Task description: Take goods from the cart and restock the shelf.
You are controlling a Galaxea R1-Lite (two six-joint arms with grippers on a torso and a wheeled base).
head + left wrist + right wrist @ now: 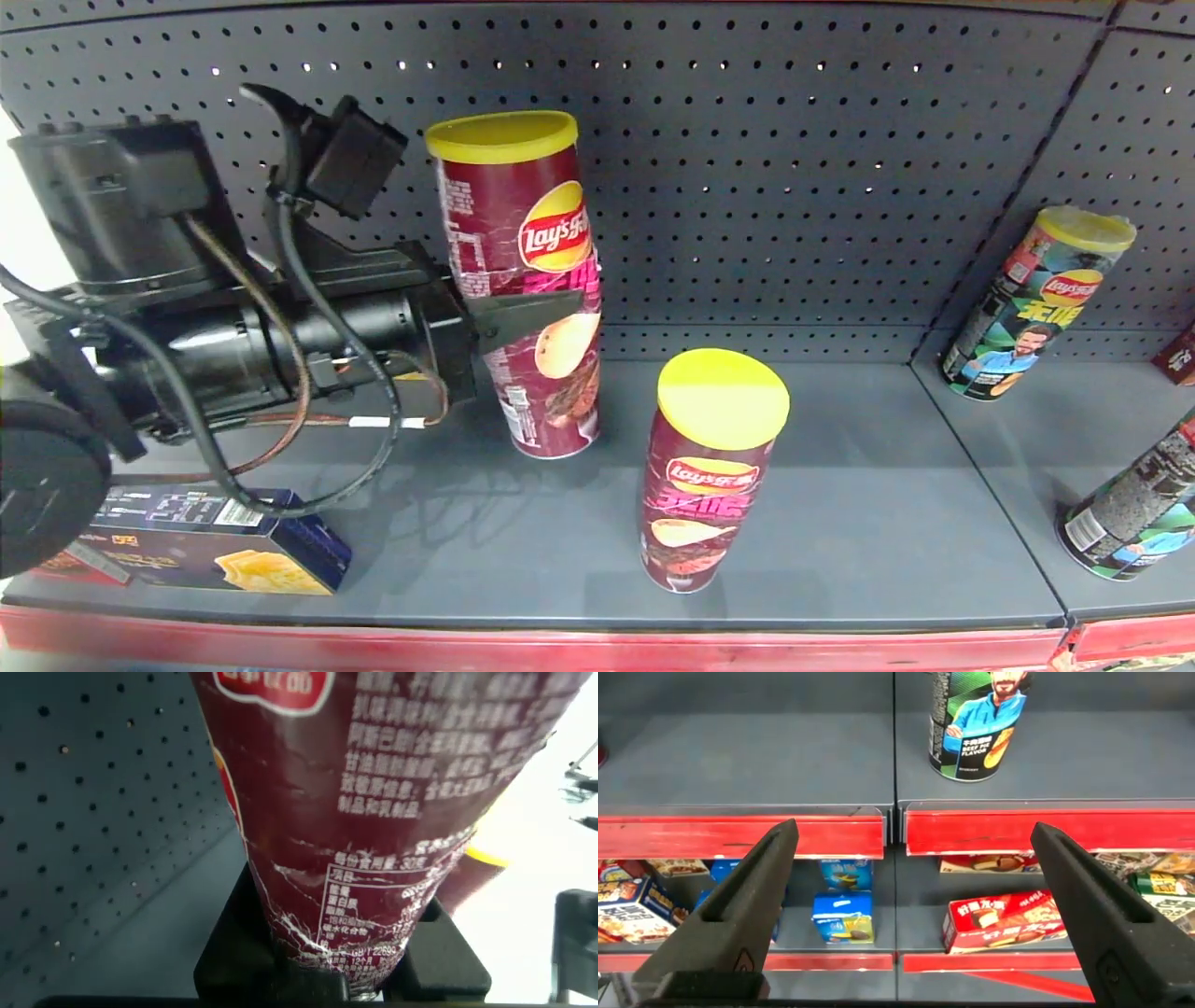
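1. Maroon chip canister (pixel 509 215), yellow-lidded, is clamped at mid-height by the left gripper (pixel 537 317), its jaws pressed to the sides and the long axis upright.
2. Its base is seen at or just above the grey shelf (pixel 868 504), left of centre; contact cannot be told. Release and a leftward withdrawal are judged to remain.
3. A second maroon canister (pixel 709 467) stands nearer and to the right, apart from the held one.
4. The right gripper (pixel 915 905) is held empty, jaws wide apart, before the shelf front.
5. A teal canister (pixel 1036 299) stands in the right bay; a blue box (pixel 215 551) lies near left.
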